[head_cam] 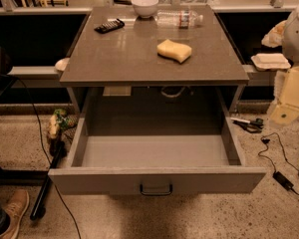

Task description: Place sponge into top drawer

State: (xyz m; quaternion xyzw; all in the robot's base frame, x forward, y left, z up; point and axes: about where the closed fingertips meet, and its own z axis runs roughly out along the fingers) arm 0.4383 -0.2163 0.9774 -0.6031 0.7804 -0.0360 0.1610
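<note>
The pale yellow sponge (174, 50) lies on the grey countertop (119, 59), right of centre and towards its front edge. Below it the top drawer (154, 151) is pulled wide open, with nothing inside and a small dark handle (156, 189) at the centre of its grey front. My arm shows at the far right edge, and its pale lower end with the gripper (284, 114) hangs beside the drawer's right side. It is well away from the sponge and holds nothing that I can see.
On the back of the countertop are a white bowl (144, 6), a plastic water bottle (179, 19) lying on its side and a black remote (109, 25). A white foam food box (270, 61) sits on the right ledge. Cables and a charger (281, 179) lie on the floor to the right. A shoe (12, 210) is at bottom left.
</note>
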